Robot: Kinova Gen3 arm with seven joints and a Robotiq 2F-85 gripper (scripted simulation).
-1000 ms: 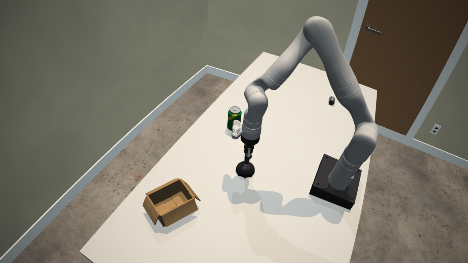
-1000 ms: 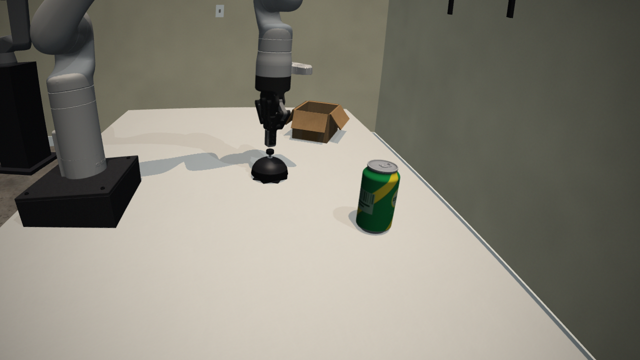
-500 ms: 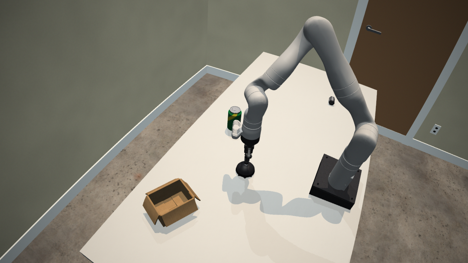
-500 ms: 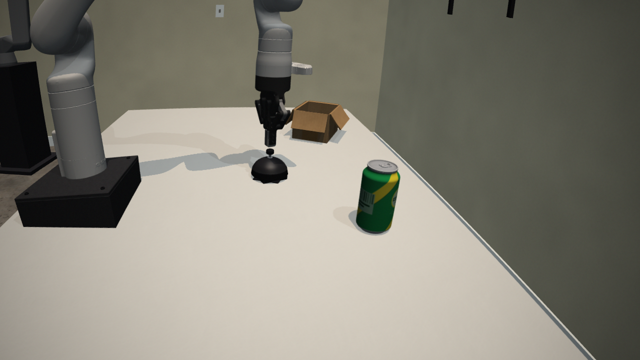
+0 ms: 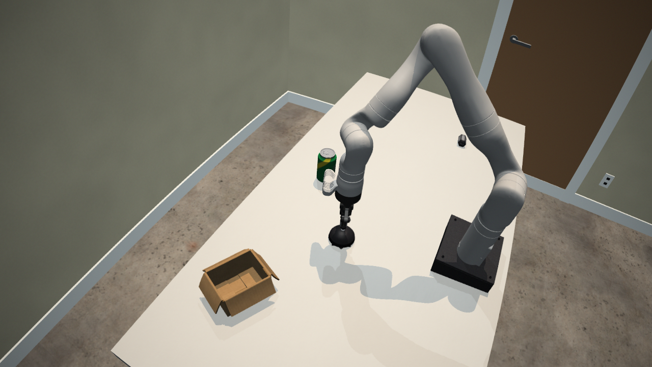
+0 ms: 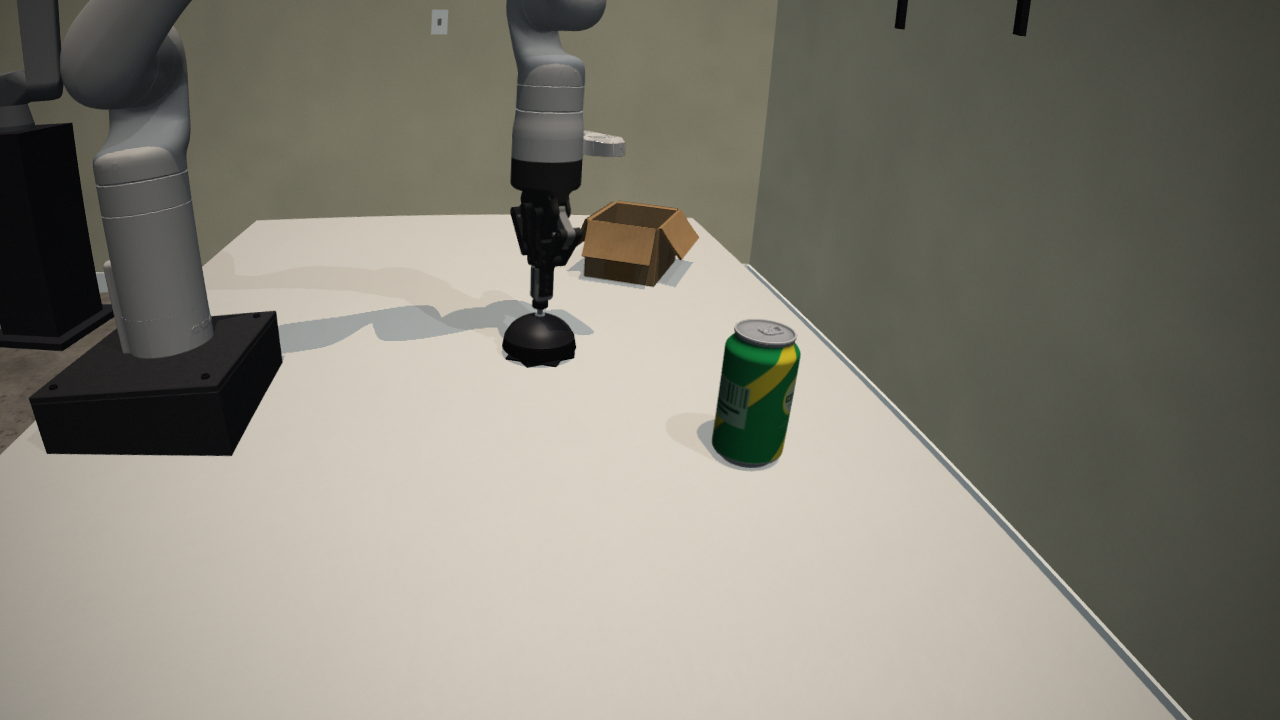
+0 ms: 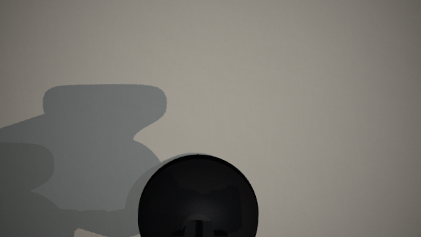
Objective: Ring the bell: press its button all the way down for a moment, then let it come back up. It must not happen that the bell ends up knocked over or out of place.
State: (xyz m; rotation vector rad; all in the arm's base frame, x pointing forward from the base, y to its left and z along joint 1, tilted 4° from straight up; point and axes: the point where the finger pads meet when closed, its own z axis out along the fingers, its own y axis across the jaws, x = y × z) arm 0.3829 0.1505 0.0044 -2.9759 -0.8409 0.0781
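A black dome bell (image 5: 342,236) (image 6: 538,339) (image 7: 198,197) stands on the white table (image 5: 401,182) (image 6: 447,537) near its middle. My gripper (image 5: 345,220) (image 6: 540,302) is shut, with nothing between the fingers, and points straight down. Its fingertips rest on the top of the bell, right on the button, which is hidden under them in the top and exterior views. In the wrist view the bell fills the lower middle and the fingertips show only at the bottom edge.
A green soda can (image 5: 326,164) (image 6: 756,394) stands upright near the table's edge. An open cardboard box (image 5: 238,281) (image 6: 637,240) sits further along that side. A small dark object (image 5: 461,139) lies far behind the arm. The arm's black base (image 5: 467,260) (image 6: 161,385) is on the table.
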